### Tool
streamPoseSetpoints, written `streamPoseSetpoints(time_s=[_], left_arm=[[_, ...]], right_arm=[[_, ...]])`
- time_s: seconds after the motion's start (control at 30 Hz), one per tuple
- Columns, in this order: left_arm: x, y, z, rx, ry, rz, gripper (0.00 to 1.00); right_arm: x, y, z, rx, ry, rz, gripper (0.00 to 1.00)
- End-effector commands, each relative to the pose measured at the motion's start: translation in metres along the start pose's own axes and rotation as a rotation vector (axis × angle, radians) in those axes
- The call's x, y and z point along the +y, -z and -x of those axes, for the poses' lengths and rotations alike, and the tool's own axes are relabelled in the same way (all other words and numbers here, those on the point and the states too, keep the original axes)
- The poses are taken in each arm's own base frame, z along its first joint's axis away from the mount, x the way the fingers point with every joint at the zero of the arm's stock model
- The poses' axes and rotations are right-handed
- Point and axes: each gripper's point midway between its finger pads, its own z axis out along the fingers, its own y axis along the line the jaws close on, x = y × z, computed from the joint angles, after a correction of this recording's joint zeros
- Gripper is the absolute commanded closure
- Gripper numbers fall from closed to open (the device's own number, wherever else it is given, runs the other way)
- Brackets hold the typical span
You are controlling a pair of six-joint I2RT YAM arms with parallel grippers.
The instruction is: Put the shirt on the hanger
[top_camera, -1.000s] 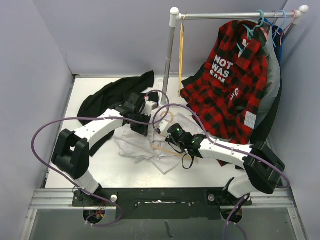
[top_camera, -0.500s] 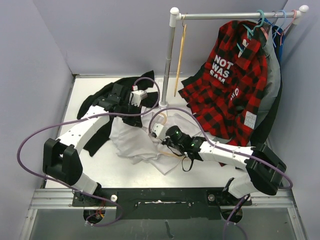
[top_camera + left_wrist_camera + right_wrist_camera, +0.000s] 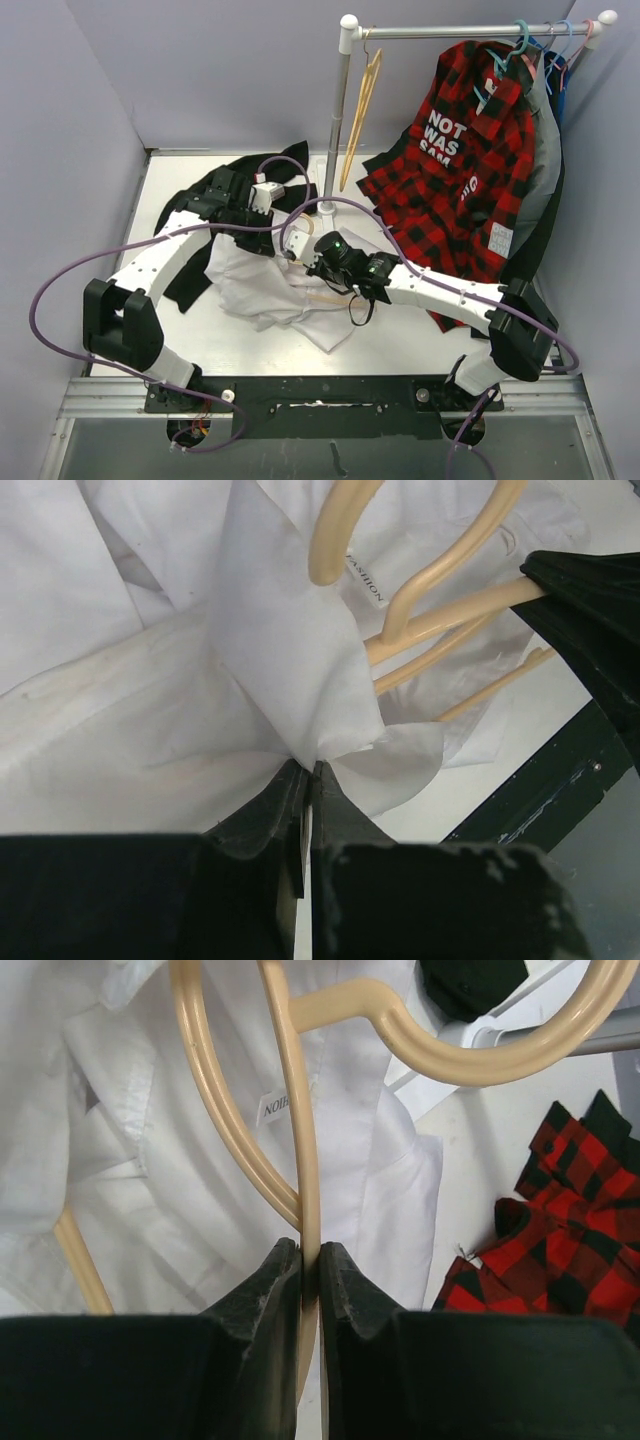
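both are clamped shut: left gripper (image 3: 308, 766) on the thin white collared shirt (image 3: 258, 292) heaped on the table (image 3: 400, 345), right gripper (image 3: 310, 1250) on the pale tan hanger (image 3: 470, 1065) laid upon it; hanging is judged barely begun

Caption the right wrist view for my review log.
Right end effector shut on a bar of the tan hanger lying on the crumpled white shirt, red-and-black plaid shirt at right.
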Motion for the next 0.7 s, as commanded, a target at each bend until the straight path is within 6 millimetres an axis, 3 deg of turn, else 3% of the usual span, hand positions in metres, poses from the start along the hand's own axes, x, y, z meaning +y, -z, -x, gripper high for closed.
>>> streamPoseSetpoints(time_s=[0.0,0.13,0.33,0.67], left_arm=[[-0.007,0.023,0.011,-0.083,-0.057,-0.017,1.0],[-0.02,0.028,0.002,-0.076,-0.039,-0.068,1.0],[-0.039,0.039,-0.015,-0.054,-0.016,-0.137,1.0],[-0.03,0.035,-0.037,-0.028,-0.023,-0.094,1.0]], right_arm=[[-0.004,0.022,0.017,-0.038,-0.072,0.048,1.0],[-0.013,0.022,0.019,-0.03,-0.077,0.01,1.0],[-0.019,0.0,0.033,-0.088,-0.086,-0.051,1.0],[-0.024,-0.011,0.059,-0.134,-0.085,-0.052,1.0]])
